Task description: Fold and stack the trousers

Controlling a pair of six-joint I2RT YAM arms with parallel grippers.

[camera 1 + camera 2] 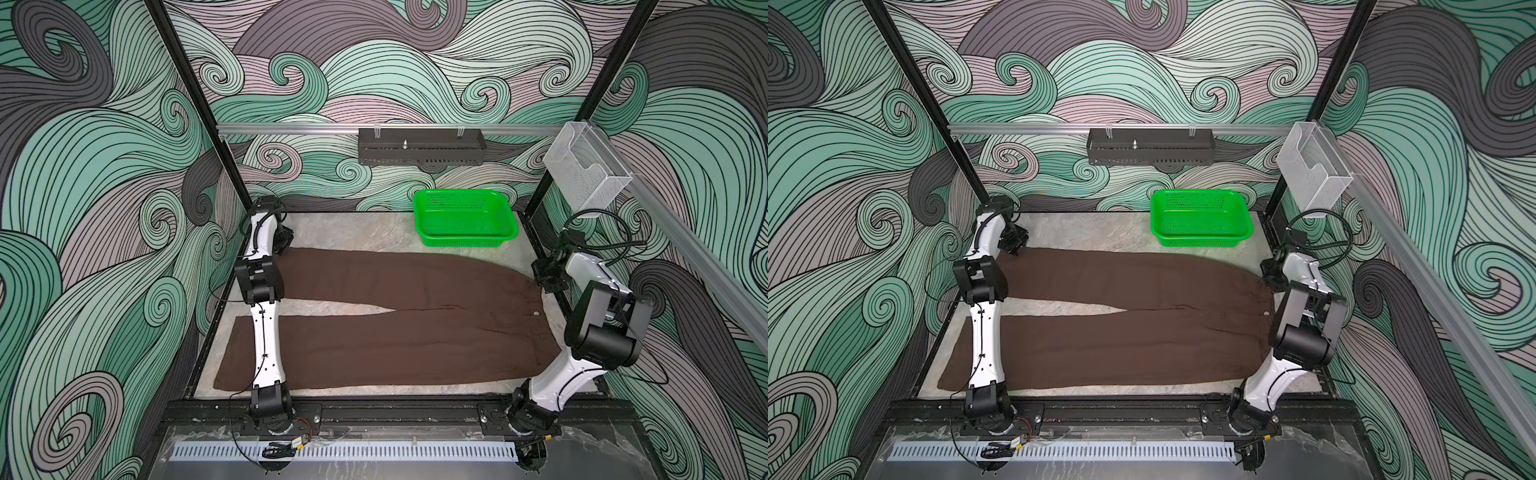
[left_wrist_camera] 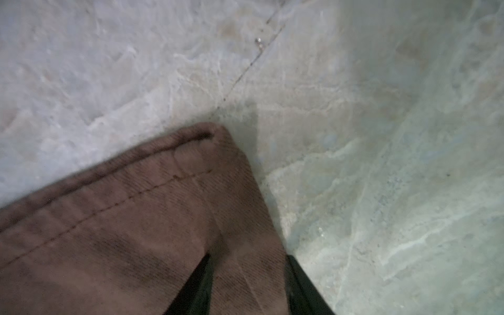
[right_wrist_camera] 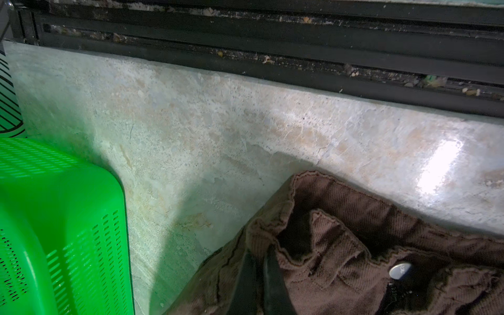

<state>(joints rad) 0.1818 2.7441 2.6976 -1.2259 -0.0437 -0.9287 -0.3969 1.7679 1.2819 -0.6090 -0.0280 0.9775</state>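
trousers (image 1: 415,332) flat on desk (image 1: 353,232), waist right, hems left | left gripper (image 2: 248,256) fingers apart astride far hem corner | right gripper (image 3: 259,253) fingers closed, pinching waistband | tip: clamp hem fully, lift both ends together, lay far leg onto near

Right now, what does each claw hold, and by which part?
Right claw pinches the trousers at the waistband; left claw straddles a hem corner, open.

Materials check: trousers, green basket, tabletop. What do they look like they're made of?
The trousers: woven twill, likely cotton, matte; fine diagonal ribs and stitched hems in the wrist views. The basket: moulded plastic, slightly glossy; uniform bright green, perforated walls. The tabletop: stone-look, polished; veining and glare, though possibly printed laminate.
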